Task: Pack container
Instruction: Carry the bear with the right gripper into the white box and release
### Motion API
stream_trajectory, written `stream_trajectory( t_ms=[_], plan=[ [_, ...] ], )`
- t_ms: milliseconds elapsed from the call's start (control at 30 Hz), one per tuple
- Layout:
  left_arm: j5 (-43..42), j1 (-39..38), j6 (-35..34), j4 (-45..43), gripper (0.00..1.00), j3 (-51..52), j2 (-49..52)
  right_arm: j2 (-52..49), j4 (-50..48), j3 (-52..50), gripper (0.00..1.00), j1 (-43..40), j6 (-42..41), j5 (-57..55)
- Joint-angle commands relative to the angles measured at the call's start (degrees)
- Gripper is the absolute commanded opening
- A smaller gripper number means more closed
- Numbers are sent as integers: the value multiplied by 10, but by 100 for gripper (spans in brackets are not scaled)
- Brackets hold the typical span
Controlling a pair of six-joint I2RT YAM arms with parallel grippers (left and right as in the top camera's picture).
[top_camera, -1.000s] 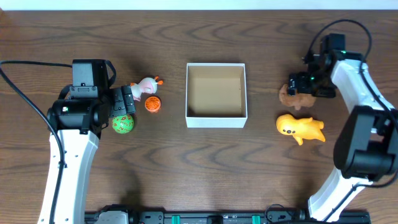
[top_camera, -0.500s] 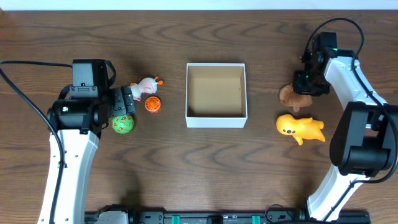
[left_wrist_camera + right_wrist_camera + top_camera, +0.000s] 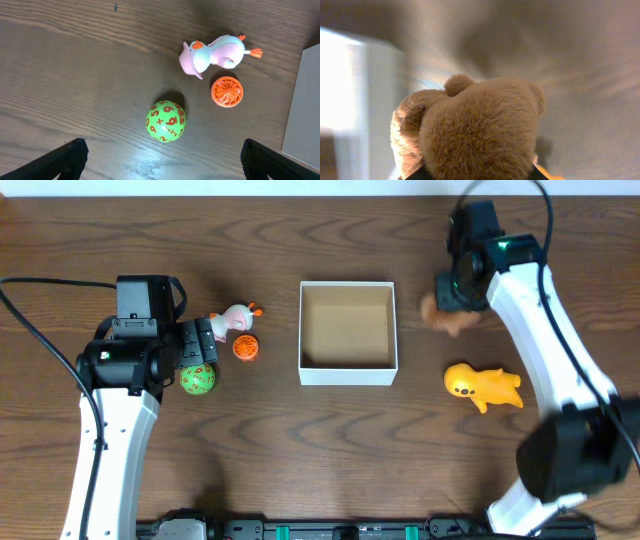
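Right arm (image 3: 535, 295) stretched, pincer (image 3: 453, 302) gripping brown plush (image 3: 446, 320) beside container (image 3: 347, 373)

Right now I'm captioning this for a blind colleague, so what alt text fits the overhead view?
The right tool holds a brown plush toy just right of the empty white container on a wooden table. A yellow toy lies nearer the right arm's base; the open left tool is by a green ball, an orange ball and a duck toy.
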State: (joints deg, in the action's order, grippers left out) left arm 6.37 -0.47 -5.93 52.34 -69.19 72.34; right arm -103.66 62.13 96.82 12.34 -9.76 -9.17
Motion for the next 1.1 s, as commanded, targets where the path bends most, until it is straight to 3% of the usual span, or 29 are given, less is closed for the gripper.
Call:
stream_trajectory(
  t_ms=[0,200,400,833,1067],
  plan=[
    [1,2,7,1,98,-11,4,69,-6,50,1,65,-53,-35],
    [1,2,7,1,98,-11,4,66,-50,54,1,153,-150,-35],
    [1,2,7,1,98,-11,4,-8,-93,54,1,189,-241,-35],
    [1,2,7,1,98,-11,4,-165,-137,54,1,209,-294,43],
    [1,2,7,1,98,-11,4,-186,-135,54,22,215,-289,67]
  ],
)
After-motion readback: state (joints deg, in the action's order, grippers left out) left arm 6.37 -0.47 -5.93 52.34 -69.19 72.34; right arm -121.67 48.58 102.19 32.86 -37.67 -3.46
